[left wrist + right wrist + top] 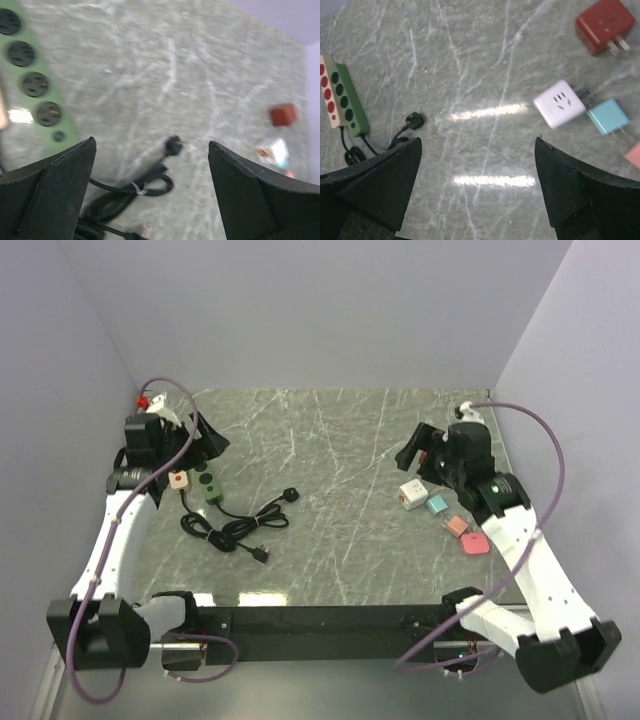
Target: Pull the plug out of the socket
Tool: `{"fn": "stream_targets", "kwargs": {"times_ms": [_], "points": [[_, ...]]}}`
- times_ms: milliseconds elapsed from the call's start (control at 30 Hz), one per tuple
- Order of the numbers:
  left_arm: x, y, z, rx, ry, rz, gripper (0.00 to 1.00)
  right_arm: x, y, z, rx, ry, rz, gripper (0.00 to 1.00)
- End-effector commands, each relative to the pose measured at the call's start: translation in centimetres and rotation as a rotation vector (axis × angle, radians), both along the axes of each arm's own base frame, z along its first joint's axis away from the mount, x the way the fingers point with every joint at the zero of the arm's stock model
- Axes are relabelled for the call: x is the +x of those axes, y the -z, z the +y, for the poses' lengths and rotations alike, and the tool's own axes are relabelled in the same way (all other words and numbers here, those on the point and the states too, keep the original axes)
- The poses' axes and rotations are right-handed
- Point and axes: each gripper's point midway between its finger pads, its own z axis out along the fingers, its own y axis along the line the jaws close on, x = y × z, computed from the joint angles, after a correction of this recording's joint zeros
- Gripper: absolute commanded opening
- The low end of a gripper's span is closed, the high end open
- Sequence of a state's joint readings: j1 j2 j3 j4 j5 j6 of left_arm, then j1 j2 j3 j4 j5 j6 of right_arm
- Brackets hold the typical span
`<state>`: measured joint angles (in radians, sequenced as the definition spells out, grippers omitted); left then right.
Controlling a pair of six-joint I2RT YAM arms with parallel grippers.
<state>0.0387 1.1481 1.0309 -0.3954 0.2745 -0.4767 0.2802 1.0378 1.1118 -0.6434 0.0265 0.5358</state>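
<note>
The left gripper (151,144) has its jaws spread wide, with the plug and its cable in view between the fingers (60,190), on the table well below. It grips and touches nothing. In the top view it hangs just past the far end of the green strip (206,487).

The right gripper (477,139) is just as wide open and also has hold of nothing. It sits well to the right of the green strip, on the other side of the table.

The plug (290,494) lies flat on the table, to the right of the green strip and clear of it. Its long axis runs on a slant. The head points away from the strip, toward the far right, and the tail trails back toward the near left. From the tail the black cable (235,528) runs into a loose coil close to the strip's near end. The cable's other end joins the green strip's near end.

The green strip's own long axis runs roughly near to far, and the sockets seen from the left wrist are open holes. A white strip (327,90) with red sockets lies against its left side.

A white adapter (412,494) and a teal cube (437,504) lie far to the strip's right, near the right gripper.
</note>
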Motion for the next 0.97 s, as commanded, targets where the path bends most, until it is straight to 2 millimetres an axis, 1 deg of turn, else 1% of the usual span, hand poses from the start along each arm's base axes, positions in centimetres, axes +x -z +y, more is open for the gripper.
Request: {"fn": "stream_targets", "kwargs": {"times_ms": [0, 33, 67, 133, 167, 200, 233, 267, 300, 367, 467, 500, 567, 600, 667, 700, 767, 800, 933], "points": [[-2.0, -2.4, -2.6, -0.111, 0.084, -0.102, 0.99, -2.2, -0.4, -1.7, -0.011, 0.060, -0.049, 1.00], [-2.9, -3.9, -3.0, -0.132, 0.094, -0.158, 0.99, -3.4, -0.7, -2.2, -0.001, 0.067, -0.088, 1.00], [-3.6, -3.1, -3.2, -0.144, 0.100, -0.154, 0.99, -4.1, -0.9, -2.6, -0.002, 0.081, -0.104, 1.00], [-4.5, -3.6, -3.5, -0.171, 0.103, -0.185, 0.99, -5.6, -1.4, -3.3, 0.014, 0.094, -0.153, 1.00], [-5.2, -4.9, -3.9, -0.184, 0.132, -0.242, 0.99, -6.2, -1.3, -3.6, 0.014, 0.100, -0.158, 1.00], [-5.6, -4.2, -4.3, -0.203, 0.141, -0.233, 0.99, -6.7, -1.4, -3.8, 0.018, 0.106, -0.169, 1.00], [-6.1, -4.6, -4.4, -0.210, 0.152, -0.253, 0.99, -7.4, -1.6, -4.1, 0.032, 0.119, -0.188, 1.00], [-6.5, -4.9, -4.9, -0.220, 0.182, -0.267, 0.99, -7.9, -1.3, -4.3, 0.031, 0.127, -0.179, 1.00], [-6.7, -4.6, -5.0, -0.215, 0.196, -0.269, 0.99, -8.5, -1.3, -4.7, 0.035, 0.144, -0.190, 1.00], [-7.0, -4.7, -5.1, -0.213, 0.203, -0.266, 0.99, -9.3, -0.1, -5.3, 0.032, 0.176, -0.157, 1.00], [-7.0, -5.2, -5.9, -0.207, 0.252, -0.270, 0.99, -10.5, 1.5, -6.3, 0.019, 0.221, -0.119, 1.00], [-7.0, -5.6, -6.1, -0.203, 0.269, -0.287, 0.99, -10.8, 1.9, -6.6, 0.014, 0.238, -0.110, 1.00], [-6.9, -5.9, -6.2, -0.197, 0.282, -0.298, 0.99, -11.5, 2.4, -7.3, 0.022, 0.283, -0.101, 1.00], [-6.8, -6.4, -6.2, -0.188, 0.289, -0.308, 0.99, -11.7, 2.1, -7.4, 0.038, 0.293, -0.118, 1.00], [-6.6, -6.5, -6.3, -0.180, 0.301, -0.304, 0.99, -11.9, 1.6, -7.8, 0.053, 0.316, -0.147, 1.00], [-6.8, -6.9, -6.9, -0.173, 0.329, -0.313, 0.99, -11.9, 1.4, -7.9, 0.067, 0.335, -0.158, 1.00], [-6.9, -7.0, -7.2, -0.163, 0.349, -0.310, 0.99, -11.9, 0.8, -8.3, 0.084, 0.354, -0.214, 1.00], [-6.9, -7.4, -7.2, -0.153, 0.353, -0.321, 0.99, -12.1, 0.7, -8.5, 0.080, 0.357, -0.231, 1.00], [-6.7, -7.5, -7.1, -0.137, 0.342, -0.321, 0.99, -11.9, 1.5, -10.0, 0.047, 0.447, -0.206, 1.00]]}}
